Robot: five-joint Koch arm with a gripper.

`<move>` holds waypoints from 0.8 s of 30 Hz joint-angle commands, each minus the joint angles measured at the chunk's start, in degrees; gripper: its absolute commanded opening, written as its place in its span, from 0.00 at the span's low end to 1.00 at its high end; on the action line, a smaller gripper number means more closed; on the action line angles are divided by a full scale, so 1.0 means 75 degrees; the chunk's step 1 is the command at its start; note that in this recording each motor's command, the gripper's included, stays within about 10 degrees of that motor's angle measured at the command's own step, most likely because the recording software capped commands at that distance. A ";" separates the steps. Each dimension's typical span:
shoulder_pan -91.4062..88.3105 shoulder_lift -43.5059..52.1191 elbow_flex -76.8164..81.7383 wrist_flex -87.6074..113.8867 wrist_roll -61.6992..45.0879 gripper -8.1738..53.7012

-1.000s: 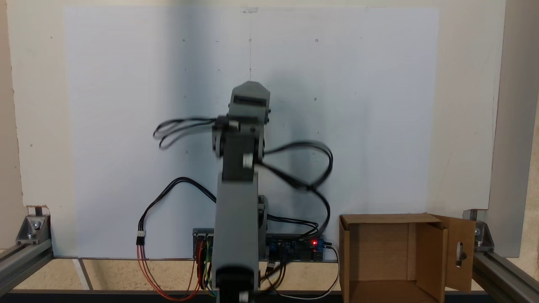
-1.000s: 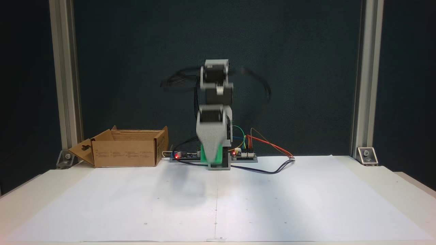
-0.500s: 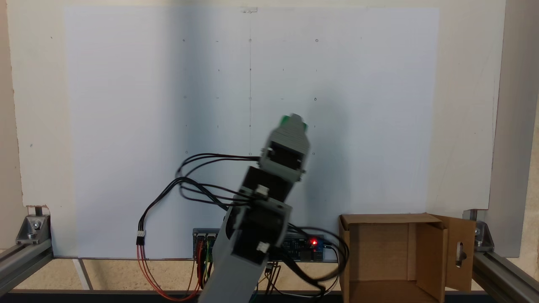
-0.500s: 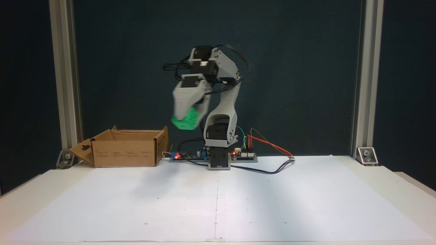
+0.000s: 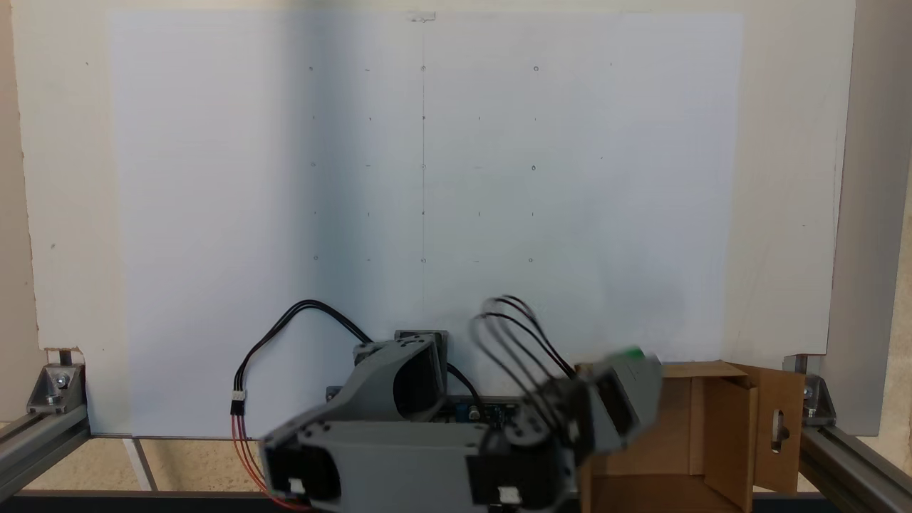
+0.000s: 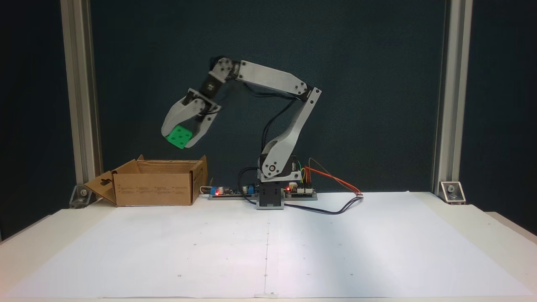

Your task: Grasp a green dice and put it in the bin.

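The green dice (image 6: 179,137) is a bright green cube with round pip holes. It hangs in the air, with my gripper (image 6: 180,140) shut on it between two grey fingers. Below it stands the bin (image 6: 157,183), a brown cardboard box with an open top and a slotted flap on its left. In a fixed view from above, a sliver of the green dice (image 5: 630,353) peeks past the blurred gripper (image 5: 638,360), which sits over the bin's (image 5: 712,427) far-left corner.
A white paper sheet (image 6: 268,247) covers the table in front of the arm's base (image 6: 270,197). Circuit boards and loose wires (image 6: 331,184) lie beside the base. Aluminium frame posts (image 6: 79,96) stand at both back corners.
The arm has swung from the table's middle toward the bin, carrying the green dice. The dice now hangs above the bin's open top instead of beside the base.
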 commanded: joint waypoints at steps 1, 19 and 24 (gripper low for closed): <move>0.1216 -0.0363 -0.0492 -0.0691 -0.0516 0.32; 0.2426 -0.3902 -0.0445 -0.2648 -0.0855 0.73; 0.2461 -0.3773 -0.0480 -0.2836 -0.0176 0.79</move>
